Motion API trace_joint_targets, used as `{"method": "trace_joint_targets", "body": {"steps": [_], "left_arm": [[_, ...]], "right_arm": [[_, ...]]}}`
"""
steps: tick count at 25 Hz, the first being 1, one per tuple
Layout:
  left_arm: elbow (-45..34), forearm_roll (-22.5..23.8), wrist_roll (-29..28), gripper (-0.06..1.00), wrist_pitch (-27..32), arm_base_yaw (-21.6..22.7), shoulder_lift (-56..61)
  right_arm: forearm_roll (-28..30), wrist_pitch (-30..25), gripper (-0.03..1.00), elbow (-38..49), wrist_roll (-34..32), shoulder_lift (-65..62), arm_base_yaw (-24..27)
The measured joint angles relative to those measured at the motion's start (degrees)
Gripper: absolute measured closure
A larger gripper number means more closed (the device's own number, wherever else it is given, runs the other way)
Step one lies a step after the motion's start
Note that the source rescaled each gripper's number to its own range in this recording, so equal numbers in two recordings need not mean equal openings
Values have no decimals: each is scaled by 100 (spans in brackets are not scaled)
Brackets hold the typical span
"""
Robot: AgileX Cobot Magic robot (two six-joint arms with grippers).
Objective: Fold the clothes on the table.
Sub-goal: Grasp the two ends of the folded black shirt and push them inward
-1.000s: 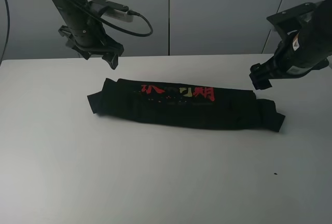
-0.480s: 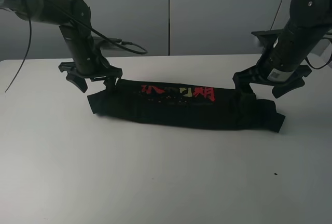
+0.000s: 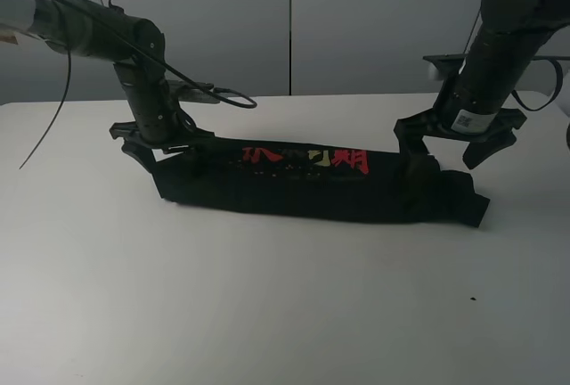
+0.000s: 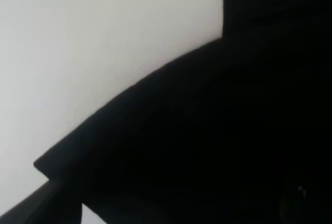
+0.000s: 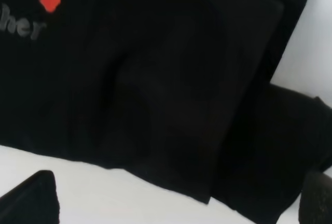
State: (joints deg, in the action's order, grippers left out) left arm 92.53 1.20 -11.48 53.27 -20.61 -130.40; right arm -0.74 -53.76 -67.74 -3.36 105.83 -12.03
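With the shirt [image 3: 312,191] lying banded on the table [image 3: 267,314], you had the left gripper [image 3: 162,149] and right gripper [image 3: 443,150] at its ends, jaws spread astride the cloth, so pinching both ends likely came next.

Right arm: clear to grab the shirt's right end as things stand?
Probably yes. The right tool is open right at that end of the shirt, and nothing visible lies between them.

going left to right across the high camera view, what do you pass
left gripper → red print on the clothes → right gripper
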Motion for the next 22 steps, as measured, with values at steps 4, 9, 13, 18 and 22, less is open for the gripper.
{"method": "trace_joint_targets", "body": {"steps": [4,9,13,18,22], "left_arm": [[10,0,-10,-5,0,0,0],[10,125,-10,-5,22,0,0],[10,147,-10,-5,45,0,-10],[10,150,-10,-5,45,0,-8],[10,160,-10,-5,56,0,-8]], "right_arm": [[-34,-188,-3,-417,0,254,153],[-501,-280,-3,-675,270,523,735],[-510,-393,-3,-675,404,645,832],[-487,-204,-3,-675,444,754,760],[-487,-69,-3,-675,444,883,724]]}}
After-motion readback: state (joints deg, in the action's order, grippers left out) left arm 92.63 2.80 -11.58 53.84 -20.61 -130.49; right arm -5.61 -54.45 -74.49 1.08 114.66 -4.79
